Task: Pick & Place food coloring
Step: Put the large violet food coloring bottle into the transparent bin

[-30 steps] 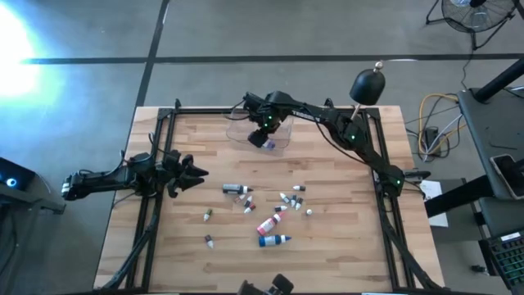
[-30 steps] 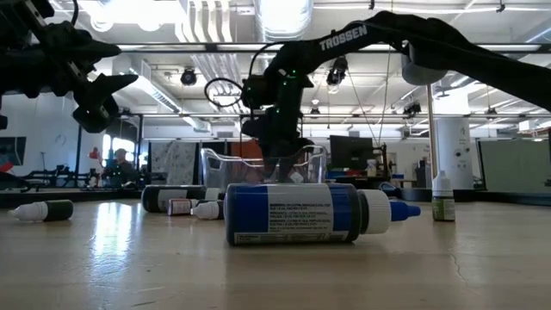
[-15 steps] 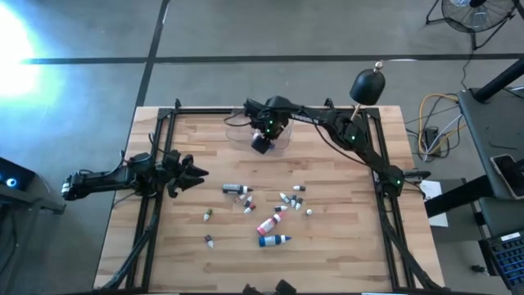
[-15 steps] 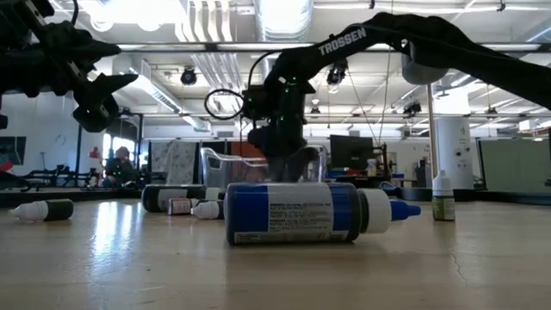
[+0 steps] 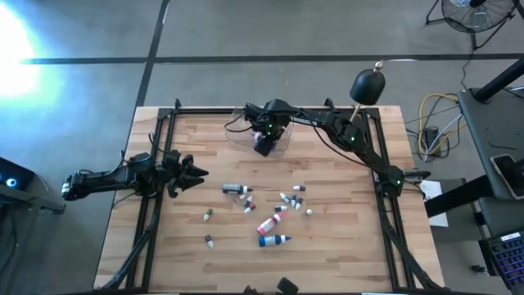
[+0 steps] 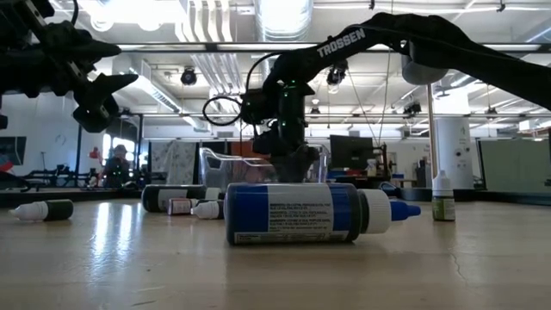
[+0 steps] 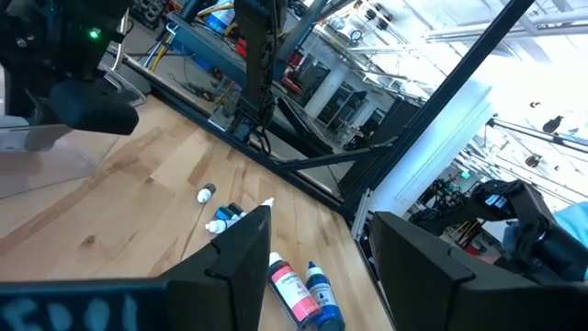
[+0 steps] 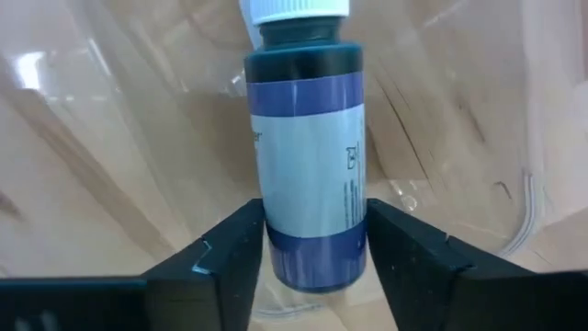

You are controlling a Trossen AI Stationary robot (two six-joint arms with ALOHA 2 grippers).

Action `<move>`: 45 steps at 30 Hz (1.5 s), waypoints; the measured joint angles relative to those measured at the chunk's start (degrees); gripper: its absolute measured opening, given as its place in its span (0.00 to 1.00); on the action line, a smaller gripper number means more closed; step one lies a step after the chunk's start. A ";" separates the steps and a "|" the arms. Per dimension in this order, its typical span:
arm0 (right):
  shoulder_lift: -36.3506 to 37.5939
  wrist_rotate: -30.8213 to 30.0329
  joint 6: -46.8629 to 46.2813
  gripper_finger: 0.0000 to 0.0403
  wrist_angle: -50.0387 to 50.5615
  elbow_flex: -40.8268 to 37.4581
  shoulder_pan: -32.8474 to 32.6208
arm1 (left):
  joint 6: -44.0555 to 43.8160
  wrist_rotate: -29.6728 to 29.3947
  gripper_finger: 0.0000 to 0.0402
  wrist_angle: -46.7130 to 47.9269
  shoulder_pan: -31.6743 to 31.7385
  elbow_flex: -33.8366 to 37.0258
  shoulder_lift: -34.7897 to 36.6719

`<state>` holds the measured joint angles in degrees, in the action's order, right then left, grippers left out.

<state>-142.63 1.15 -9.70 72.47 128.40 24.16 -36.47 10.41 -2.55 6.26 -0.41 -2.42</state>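
Note:
My right gripper [image 5: 264, 146] hangs over the clear plastic tub [image 5: 242, 131] at the table's far middle, closing on a purple food coloring bottle [image 8: 310, 175] with a pale cap. The other food coloring bottles [image 5: 264, 210] lie scattered on their sides on the wood in the table's middle. Among them are a large blue one [image 6: 297, 213], a pink-red one [image 5: 268, 224] and a dark one [image 5: 232, 189]. A small green one [image 6: 442, 200] stands upright. My left gripper [image 5: 196, 174] waits open above the table's left side, away from every bottle. My right gripper is closing its two fingers around the purple bottle at the lower body, near the base [image 8: 312, 262]. The fingers come from above, straight down into the tub. The capped end [image 8: 296, 11] points sideways over the tub's clear floor; whether it touches, I cannot tell.
Black metal frames [image 5: 155, 164] run along the table's left and right edges. Bare wood lies between the tub and the scattered bottles, and along the near edge. In the low view the tub [image 6: 219, 168] stands behind the lying bottles.
My right gripper has shifted a little over the tub and turned at the wrist, coming down and starting to close on the purple bottle. The left arm and the lying bottles have kept still.

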 joint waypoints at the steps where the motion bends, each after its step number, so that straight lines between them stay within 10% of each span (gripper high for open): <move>1: 0.00 0.02 0.25 0.40 0.02 0.00 0.09 | 0.00 -0.02 0.41 0.00 0.00 0.01 0.00; 16: 1.23 0.81 3.94 0.31 0.19 3.96 1.06 | 0.00 0.00 0.41 0.00 -0.02 -0.01 0.00; 28: 16.48 3.52 5.85 0.31 -8.19 4.40 0.42 | 0.00 0.00 0.41 0.00 -0.07 0.01 0.02; 45: 42.03 4.43 -4.75 0.28 -40.21 -37.17 -9.23 | 0.75 -1.65 0.41 -0.22 0.00 -0.01 0.02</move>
<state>-100.59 5.57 -14.45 32.26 91.23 14.93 -35.72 8.77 -2.77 6.26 -0.42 -2.40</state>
